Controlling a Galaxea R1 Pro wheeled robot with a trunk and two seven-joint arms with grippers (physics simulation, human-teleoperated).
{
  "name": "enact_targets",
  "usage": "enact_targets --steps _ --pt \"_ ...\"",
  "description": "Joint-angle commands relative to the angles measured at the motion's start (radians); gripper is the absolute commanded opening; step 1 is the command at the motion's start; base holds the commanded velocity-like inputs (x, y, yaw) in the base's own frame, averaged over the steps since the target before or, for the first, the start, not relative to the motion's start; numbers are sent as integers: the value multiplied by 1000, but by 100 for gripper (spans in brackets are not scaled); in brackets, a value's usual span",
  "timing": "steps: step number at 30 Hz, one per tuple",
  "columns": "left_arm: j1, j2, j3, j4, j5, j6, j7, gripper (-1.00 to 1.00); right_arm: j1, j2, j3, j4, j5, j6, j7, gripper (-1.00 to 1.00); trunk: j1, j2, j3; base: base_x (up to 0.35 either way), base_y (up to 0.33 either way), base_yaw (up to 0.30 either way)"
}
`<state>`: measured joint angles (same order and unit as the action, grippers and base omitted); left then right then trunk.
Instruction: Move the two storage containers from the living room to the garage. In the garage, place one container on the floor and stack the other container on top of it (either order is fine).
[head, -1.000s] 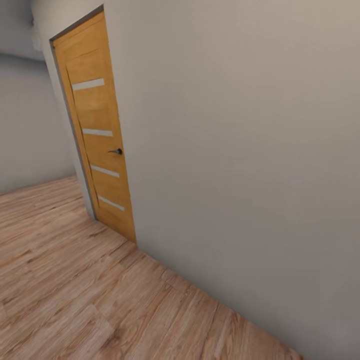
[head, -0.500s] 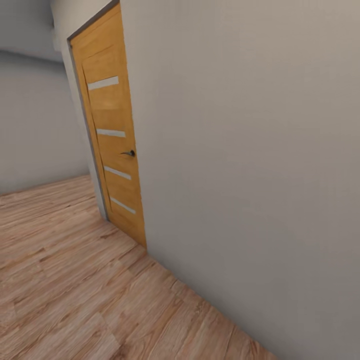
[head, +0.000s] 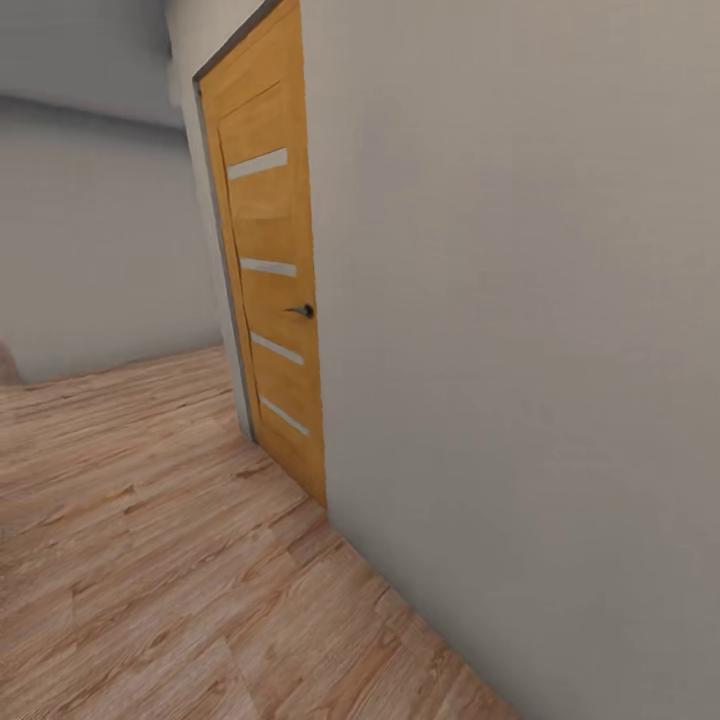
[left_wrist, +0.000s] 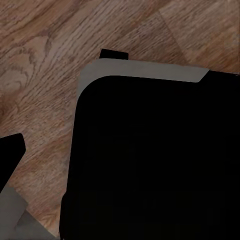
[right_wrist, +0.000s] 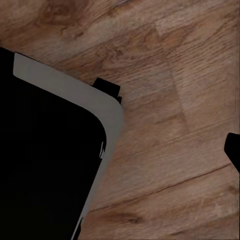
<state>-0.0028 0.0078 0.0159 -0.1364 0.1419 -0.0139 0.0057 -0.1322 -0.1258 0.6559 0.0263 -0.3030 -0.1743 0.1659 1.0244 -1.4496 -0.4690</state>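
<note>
The robot is in transit; the head view shows a shut wooden door (head: 272, 300) in a pale wall (head: 520, 330) over plank floor (head: 150, 560); no bin or garage concrete appears, so the carrying seems hardly begun, though that is a guess. Both wrist views look down past the dark robot base (left_wrist: 150, 155) at planks; jaw state cannot be told.

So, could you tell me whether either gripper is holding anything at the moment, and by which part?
It cannot be told. Both wrist views look down on the light wood plank floor beside the robot's black, grey-edged base; no red-orange bin appears.
</note>
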Motion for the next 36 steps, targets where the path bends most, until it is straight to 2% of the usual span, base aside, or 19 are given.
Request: enact_targets --steps 1,14,21,36 --pt "0 0 1 0 7 -1 1 100 -1 1 7 3 -10 -5 6 100 1 0 -1 322 0 270" --pt "0 0 1 0 6 -1 0 100 -1 1 7 3 -5 -6 6 100 1 0 -1 322 0 265" --pt "0 0 1 0 5 -2 0 100 -1 1 7 3 -7 -4 6 100 1 0 -1 303 0 58" --pt "0 0 1 0 5 -3 1 100 -1 1 7 3 -7 -5 6 100 1 0 -1 26 0 245"
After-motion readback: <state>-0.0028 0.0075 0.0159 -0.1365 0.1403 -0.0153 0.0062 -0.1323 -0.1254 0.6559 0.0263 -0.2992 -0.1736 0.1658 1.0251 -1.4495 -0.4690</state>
